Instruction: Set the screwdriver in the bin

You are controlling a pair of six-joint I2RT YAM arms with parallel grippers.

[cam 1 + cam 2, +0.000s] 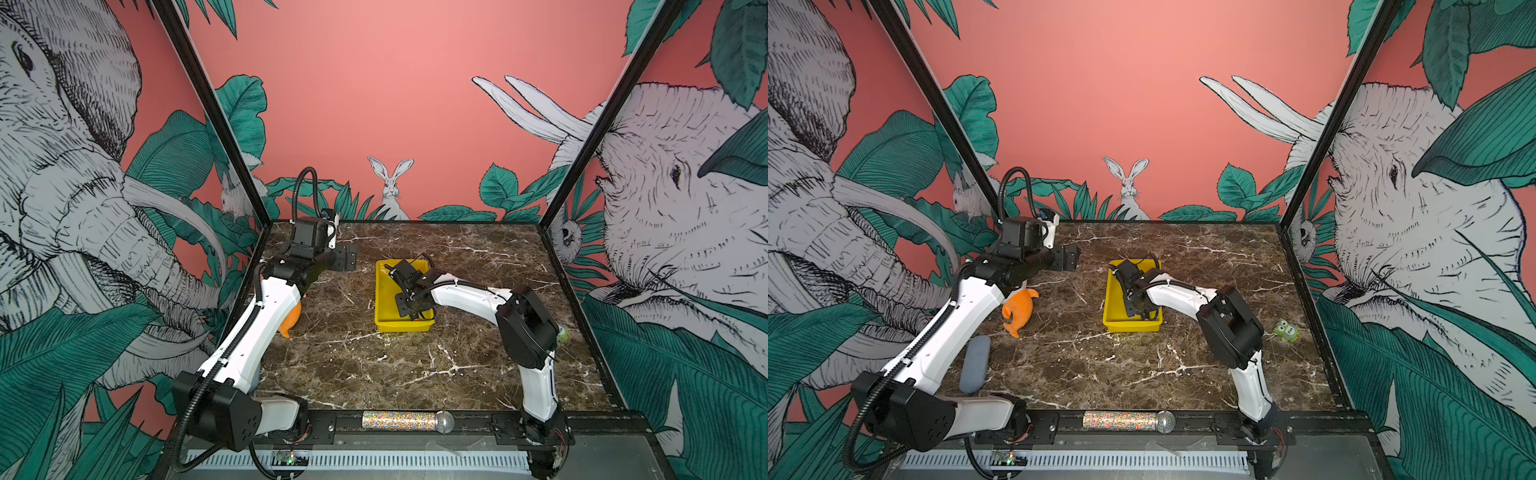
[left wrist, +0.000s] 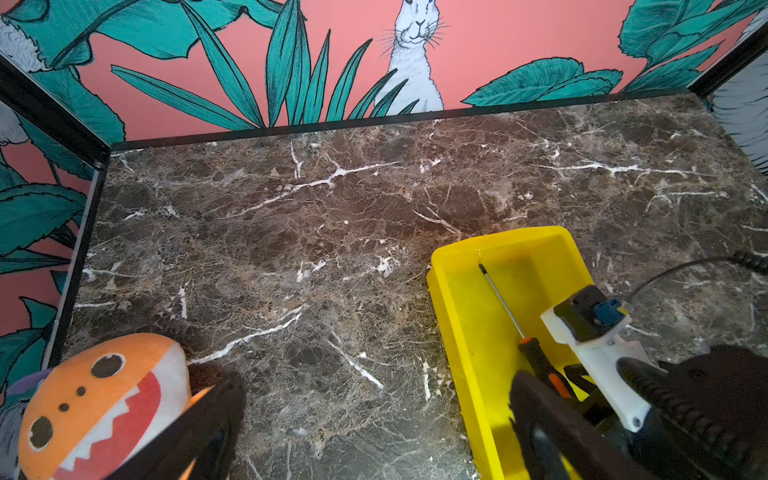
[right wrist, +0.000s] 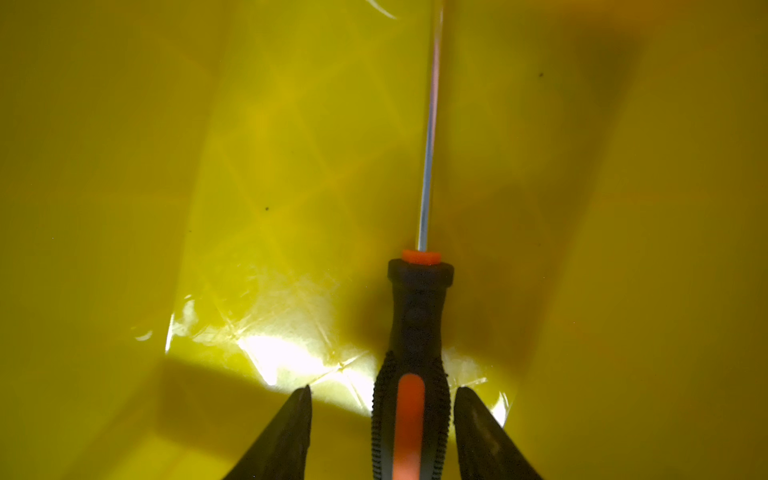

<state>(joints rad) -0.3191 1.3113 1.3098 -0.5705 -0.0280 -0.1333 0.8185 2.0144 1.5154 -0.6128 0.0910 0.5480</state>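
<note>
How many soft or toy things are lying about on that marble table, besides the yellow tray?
3: an orange plush beside the left arm, a grey-blue pad nearer the front on that side, and a small green owl toy by the right arm. Others may hide behind the arms.

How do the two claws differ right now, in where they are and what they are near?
The right claw reaches down inside the bin, while the left claw hangs above bare table near the back. The right claw's fingers straddle the screwdriver handle with gaps on both sides; nothing sits between the left claw's. Both look open.
</note>
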